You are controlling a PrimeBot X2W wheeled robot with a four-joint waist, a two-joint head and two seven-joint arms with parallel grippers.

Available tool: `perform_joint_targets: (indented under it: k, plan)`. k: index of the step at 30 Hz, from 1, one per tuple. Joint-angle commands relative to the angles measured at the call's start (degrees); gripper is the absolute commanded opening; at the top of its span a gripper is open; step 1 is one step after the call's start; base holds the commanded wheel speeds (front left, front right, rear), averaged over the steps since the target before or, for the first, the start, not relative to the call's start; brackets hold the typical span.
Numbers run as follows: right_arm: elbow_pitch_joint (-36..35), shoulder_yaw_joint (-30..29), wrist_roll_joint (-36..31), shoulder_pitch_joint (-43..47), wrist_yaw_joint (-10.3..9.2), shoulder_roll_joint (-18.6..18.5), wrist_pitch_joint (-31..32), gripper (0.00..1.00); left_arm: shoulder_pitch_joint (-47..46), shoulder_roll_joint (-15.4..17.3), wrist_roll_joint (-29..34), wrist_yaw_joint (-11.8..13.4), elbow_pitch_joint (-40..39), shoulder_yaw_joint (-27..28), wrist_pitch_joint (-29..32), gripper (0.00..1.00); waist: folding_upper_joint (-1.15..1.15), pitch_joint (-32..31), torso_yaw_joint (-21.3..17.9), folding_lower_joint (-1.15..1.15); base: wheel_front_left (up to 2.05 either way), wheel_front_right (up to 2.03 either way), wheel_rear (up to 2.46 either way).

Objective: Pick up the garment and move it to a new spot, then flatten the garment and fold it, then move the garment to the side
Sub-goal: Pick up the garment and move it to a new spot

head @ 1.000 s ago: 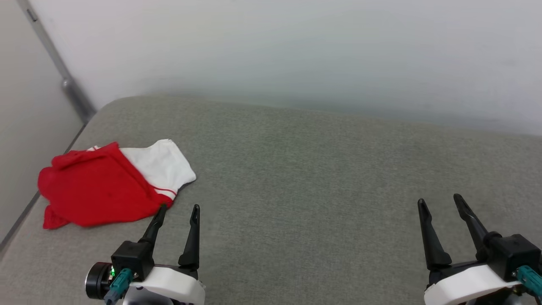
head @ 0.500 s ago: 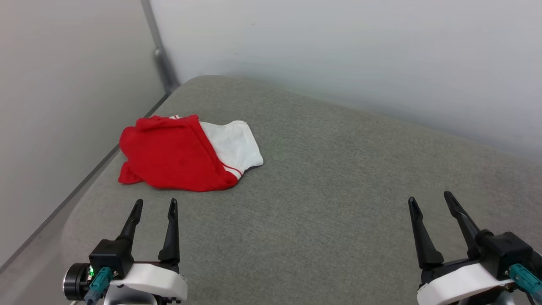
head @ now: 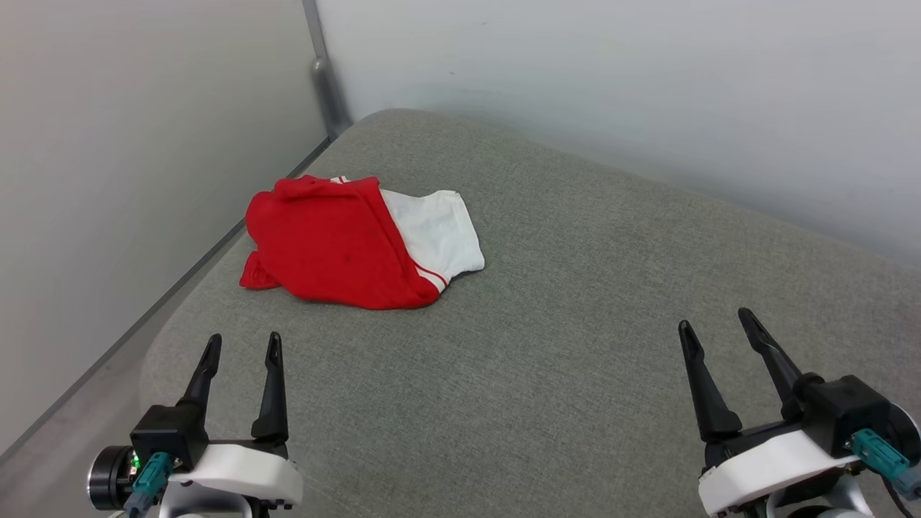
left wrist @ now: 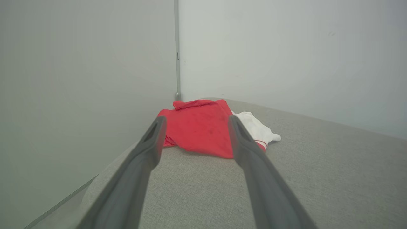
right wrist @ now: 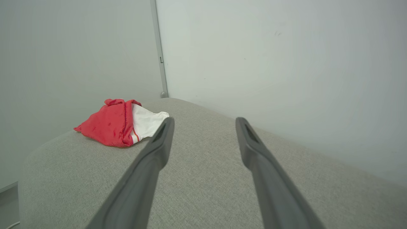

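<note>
Our head has swung further left since half a second ago, so the garment point(head: 345, 244) shows nearer mid-view. It lies as before, bunched red over white, near the far left corner of the cushion point(head: 575, 302), by the walls. Our left pincer point(head: 244, 338) and right pincer point(head: 713, 319) stay spread and empty, clear of the garment, with the left one nearer it.

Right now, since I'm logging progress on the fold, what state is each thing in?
garment: bunched up, not flattened, lying unheld on the grey cushion near the wall corner.
left pincer: open, empty, short of the garment.
right pincer: open, empty, well apart from the garment.
</note>
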Motion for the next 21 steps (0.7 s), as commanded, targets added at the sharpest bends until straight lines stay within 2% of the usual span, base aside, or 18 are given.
perform_joint_targets:
  k: [1,7,11,21]
  plan:
    - [0.1,0.1,0.5,-0.7,-0.02,-0.4,-0.4,1.00,-1.2,0.3,0.2,-0.1,0.3,0.2,-0.2,1.00,0.00,0.0,0.0,0.00,0.00,0.00,0.00]
    - [-0.6,-0.9,0.6,-0.1,-0.02,-0.5,-0.2,1.00,-5.9,1.5,0.8,-0.5,3.8,-0.6,-0.2,1.00,0.00,0.4,0.1,0.00,0.00,0.00,0.00]
    - [-2.2,-0.8,-0.1,-1.2,-0.02,-1.0,0.8,1.00,-12.6,2.9,-0.5,-0.7,7.1,-0.6,1.3,1.00,0.00,3.1,-2.0,0.00,0.00,0.00,0.00]
    - [-5.8,-0.5,-0.5,-4.8,-0.02,-2.7,2.5,1.00,-29.1,8.5,-5.3,-1.3,13.8,0.9,13.6,1.00,0.00,12.6,-8.9,0.00,0.00,0.00,0.00]
